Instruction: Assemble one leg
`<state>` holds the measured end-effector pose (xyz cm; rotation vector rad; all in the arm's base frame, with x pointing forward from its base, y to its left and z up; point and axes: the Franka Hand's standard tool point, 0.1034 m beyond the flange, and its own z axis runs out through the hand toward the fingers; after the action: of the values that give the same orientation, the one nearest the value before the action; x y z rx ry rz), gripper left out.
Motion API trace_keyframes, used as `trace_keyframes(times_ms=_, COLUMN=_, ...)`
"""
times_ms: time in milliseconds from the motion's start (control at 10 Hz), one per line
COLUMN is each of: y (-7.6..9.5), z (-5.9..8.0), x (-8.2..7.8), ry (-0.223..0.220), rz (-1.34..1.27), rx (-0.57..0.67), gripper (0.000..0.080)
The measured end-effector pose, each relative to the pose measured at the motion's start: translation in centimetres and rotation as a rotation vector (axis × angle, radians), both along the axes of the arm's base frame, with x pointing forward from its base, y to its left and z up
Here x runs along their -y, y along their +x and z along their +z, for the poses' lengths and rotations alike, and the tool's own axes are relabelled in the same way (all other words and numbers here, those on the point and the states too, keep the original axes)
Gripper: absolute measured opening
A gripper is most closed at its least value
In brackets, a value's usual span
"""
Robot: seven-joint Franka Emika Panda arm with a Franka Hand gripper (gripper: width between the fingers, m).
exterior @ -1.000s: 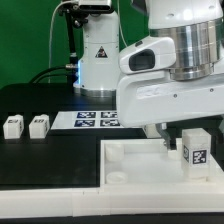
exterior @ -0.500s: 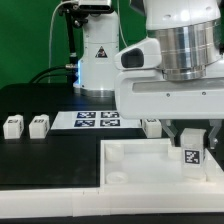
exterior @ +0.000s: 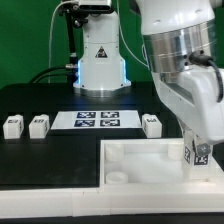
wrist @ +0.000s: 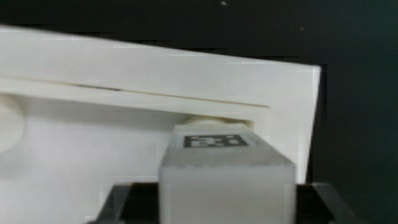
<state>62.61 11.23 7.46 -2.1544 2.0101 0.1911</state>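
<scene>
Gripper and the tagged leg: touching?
Touching. In the wrist view the leg sits clamped between the gripper's dark fingers, no gap either side.

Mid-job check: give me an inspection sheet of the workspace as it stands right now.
Surface: black table, marker board lying flat on it.
Job's things: leg held over the white tray, at its corner on the exterior view's right; three loose legs on the table.
Clutter: nothing seen.
Grippers: gripper tilted, jaws shut on the leg.
Cables: dark cables behind the table.
Surroundings: green backdrop, white unit at the back.
</scene>
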Motion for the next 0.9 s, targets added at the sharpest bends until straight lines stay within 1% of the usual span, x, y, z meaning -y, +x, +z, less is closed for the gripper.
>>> trace_keyframes(times_ms=100, y=-0.04, z=-0.02, x=-0.13, ry=0.003, rz=-0.051, rx=-0.012, gripper=0.0294)
trace_keyframes(times_ms=200, y=-0.04, z=-0.02, x=-0.16, ry=0.003, rz=-0.031, rx=-0.008, gripper=0.0294)
trace_keyframes(times_ms=300, y=-0.05, z=-0.02, x=-0.18, ry=0.003, rz=-0.026, rx=-0.007, gripper=0.0475)
trace_keyframes(times_ms=400, y=-0.05, z=-0.03, x=-0.18, ry=0.000, rz=0.035, rx=0.007, gripper=0.0596)
trace_keyframes(times_ms=500, y=-0.07, z=-0.03, x=-0.17, ry=-0.014, rz=0.168, rx=0.034, gripper=0.0596)
trace_keyframes(times_ms=600, y=-0.05, z=-0.01, x=-0.16, ry=-0.031, rz=0.335, rx=0.068, gripper=0.0638)
trace_keyframes(times_ms=700, y=-0.04, z=0.00, x=-0.11, ry=-0.047, rz=0.511, rx=0.103, gripper=0.0638)
trace_keyframes(times_ms=900, y=-0.03, z=-0.01, x=-0.03, ry=-0.052, rz=0.656, rx=0.134, gripper=0.0647)
